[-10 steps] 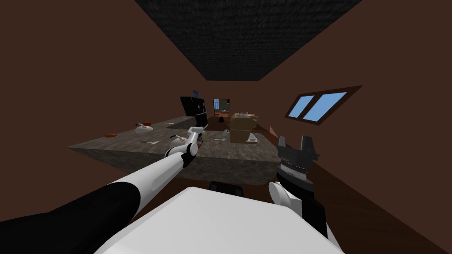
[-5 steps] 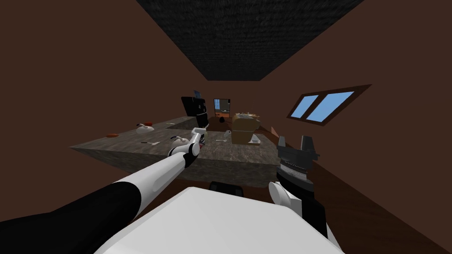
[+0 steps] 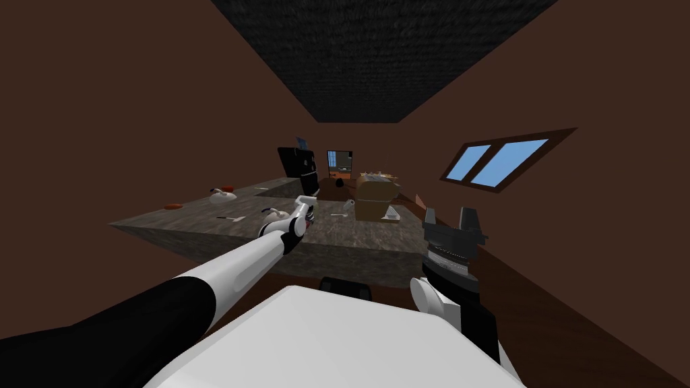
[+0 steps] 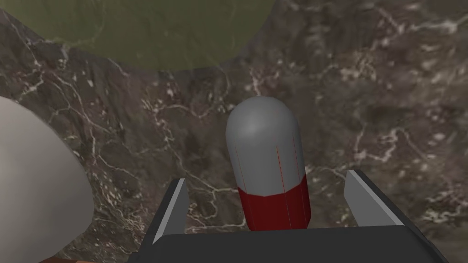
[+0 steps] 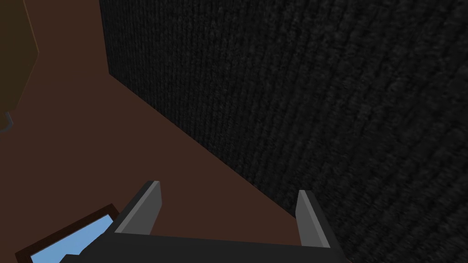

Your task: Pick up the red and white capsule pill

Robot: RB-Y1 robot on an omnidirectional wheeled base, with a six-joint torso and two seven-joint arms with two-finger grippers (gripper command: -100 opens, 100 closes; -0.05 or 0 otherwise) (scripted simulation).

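The capsule pill [image 4: 267, 160] lies flat on the dark, white-veined marble countertop [image 4: 388, 91], inside the reach of the left gripper [image 4: 267, 179]. Its pale grey-white half points away from the gripper's body and its red end sits close against it. The long axis therefore runs along the line the gripper points, not across it. The two fingers [image 4: 170, 210] stand wide apart, one on each side of the pill. There is a gap on both sides and they hold nothing. From here the closing looks as if it would meet the pill's rounded flanks squarely. The pill sits a little nearer one blade, so it may roll or slide as the blades come in.

Just beside the gripper is a white rounded object [image 4: 32, 182]. Farther out, a dull olive-green patch [image 4: 151, 32] lies on the stone.

The right gripper [image 3: 451, 219] is held up by the chest, well apart from the counter. Its blades are spread and empty, so the left arm is plainly the nearer.

Beyond, a cardboard box [image 3: 374, 192] stands at the counter's far end. The room has brown walls, a slanted window [image 3: 502, 162] and a dark ceiling [image 3: 384, 54].
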